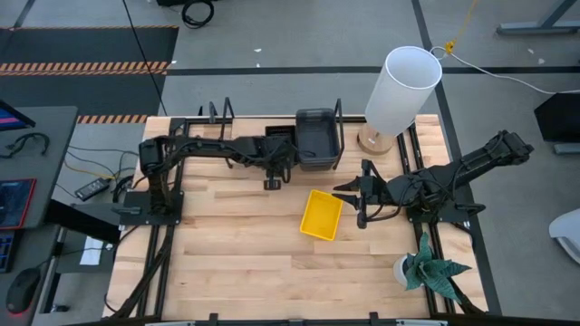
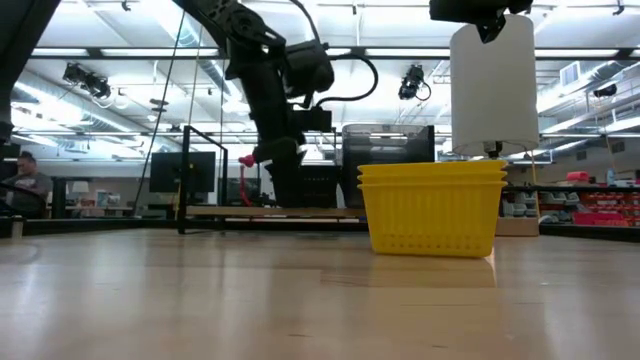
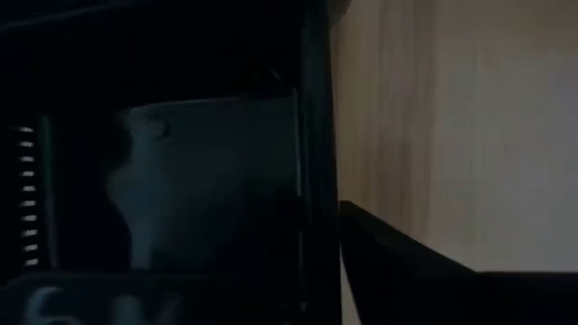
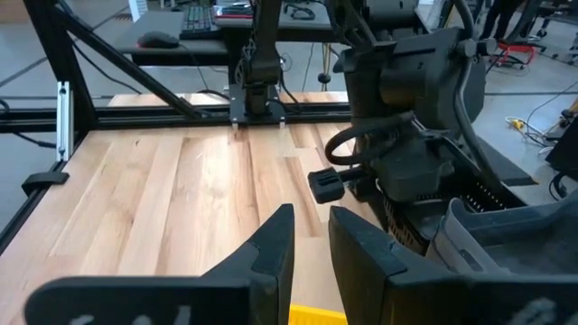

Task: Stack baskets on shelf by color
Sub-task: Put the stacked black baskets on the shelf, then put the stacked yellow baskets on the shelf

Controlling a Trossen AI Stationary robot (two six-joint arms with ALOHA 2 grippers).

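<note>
A nested stack of yellow baskets (image 1: 323,214) (image 2: 430,205) stands on the tabletop in front of the shelf (image 1: 245,125) (image 2: 230,211). Its near rim shows below my right gripper's fingers (image 4: 316,316). Dark grey baskets (image 1: 315,136) (image 4: 515,226) sit stacked at the shelf's right end. A black gridded basket (image 4: 483,185) lies beside them, under my left gripper (image 1: 272,172) (image 4: 406,135), which hangs low over the shelf's front edge. My right gripper (image 1: 343,192) (image 4: 312,221) hovers just right of the yellow stack, narrowly open and empty.
A white lamp shade (image 1: 403,91) on a round wooden base stands at the far right corner, beside the shelf's right wire frame. A small potted plant (image 1: 426,267) sits near the right front edge. Bare planks (image 1: 227,254) stretch left of and in front of the yellow stack.
</note>
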